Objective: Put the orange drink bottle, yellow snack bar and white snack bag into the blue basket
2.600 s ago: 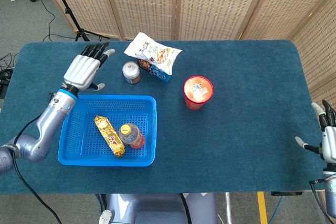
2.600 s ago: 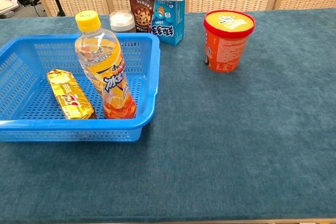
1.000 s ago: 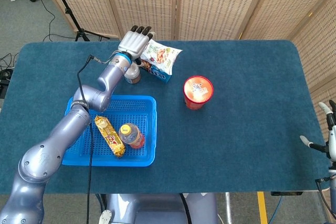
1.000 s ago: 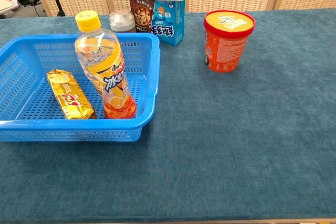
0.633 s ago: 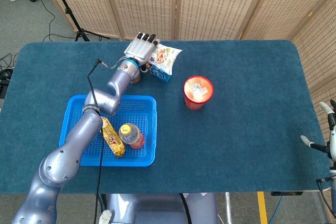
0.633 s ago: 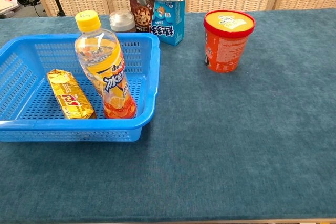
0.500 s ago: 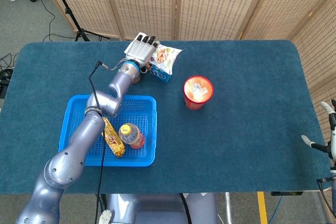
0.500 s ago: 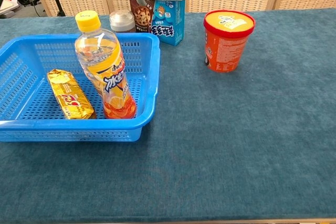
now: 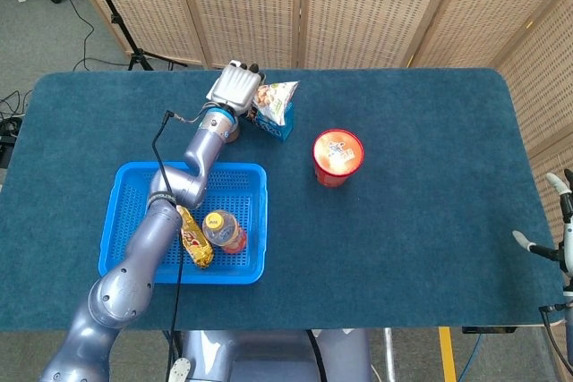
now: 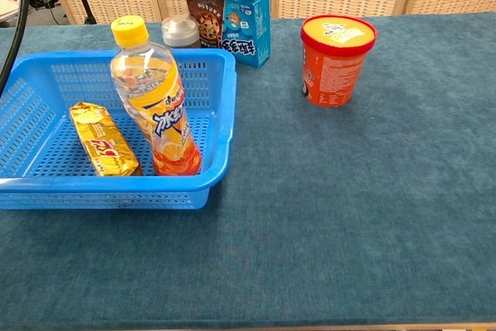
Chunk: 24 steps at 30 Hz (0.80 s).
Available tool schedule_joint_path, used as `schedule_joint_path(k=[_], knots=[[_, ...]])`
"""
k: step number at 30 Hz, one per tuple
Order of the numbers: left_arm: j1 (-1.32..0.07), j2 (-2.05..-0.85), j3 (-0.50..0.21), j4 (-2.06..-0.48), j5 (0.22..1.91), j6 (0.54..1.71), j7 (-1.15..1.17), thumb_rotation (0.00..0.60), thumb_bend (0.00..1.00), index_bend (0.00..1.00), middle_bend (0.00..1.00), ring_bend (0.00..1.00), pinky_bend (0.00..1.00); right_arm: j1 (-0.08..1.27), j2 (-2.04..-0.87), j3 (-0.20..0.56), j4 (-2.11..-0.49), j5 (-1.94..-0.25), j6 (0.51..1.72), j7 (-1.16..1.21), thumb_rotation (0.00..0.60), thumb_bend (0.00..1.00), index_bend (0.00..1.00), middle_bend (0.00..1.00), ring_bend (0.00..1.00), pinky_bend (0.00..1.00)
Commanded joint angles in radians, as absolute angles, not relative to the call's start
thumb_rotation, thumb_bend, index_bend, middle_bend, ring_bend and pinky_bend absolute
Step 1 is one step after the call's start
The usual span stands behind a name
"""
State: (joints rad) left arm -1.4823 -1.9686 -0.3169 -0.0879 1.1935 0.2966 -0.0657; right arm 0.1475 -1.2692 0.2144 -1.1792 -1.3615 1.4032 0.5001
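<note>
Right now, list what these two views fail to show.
- Left hand on the white snack bag: head view hides its fingers underneath; chest view crops it at the top edge.
- Right hand: cut by head view's right edge.
- Can: mostly under the left wrist in head view; lower part behind the basket in chest view.

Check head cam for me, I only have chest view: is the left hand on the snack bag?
Observer: Yes. The left hand grips the left end of the snack bag, fingers curled over it.
Operator: Right hand?
Observer: The right hand is at the table's far right edge, fingers apart, holding nothing.
Operator: Arm path?
Observer: The left arm stretches over the basket, covering one end of the snack bar.
</note>
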Motion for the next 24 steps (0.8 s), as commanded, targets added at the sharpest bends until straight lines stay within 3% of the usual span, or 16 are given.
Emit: schedule_joint_path(k=[1, 15, 24], knots=[[-1.478, -1.963, -0.328, -0.085, 1.183, 0.322, -0.052, 0.600, 0.43, 0.64, 0.27, 0.28, 0.32, 0.146, -1.270, 0.213, -1.180, -1.363, 1.404, 0.502, 0.600, 0.16, 0.11, 0.00, 0.00, 0.13], [-1.464, -1.888, -0.364, -0.138, 1.150, 0.411, -0.029, 0.600, 0.43, 0.64, 0.27, 0.28, 0.32, 0.145, -1.260, 0.211, -1.202, -1.379, 1.422, 0.503, 0.600, 0.16, 0.11, 0.00, 0.00, 0.13], [-1.373, -1.774, -0.335, -0.285, 1.190, 0.545, -0.084, 0.600, 0.43, 0.67, 0.29, 0.30, 0.33, 0.146, -1.256, 0.203, -1.223, -1.399, 1.437, 0.492, 0.600, 0.16, 0.11, 0.00, 0.00, 0.13]])
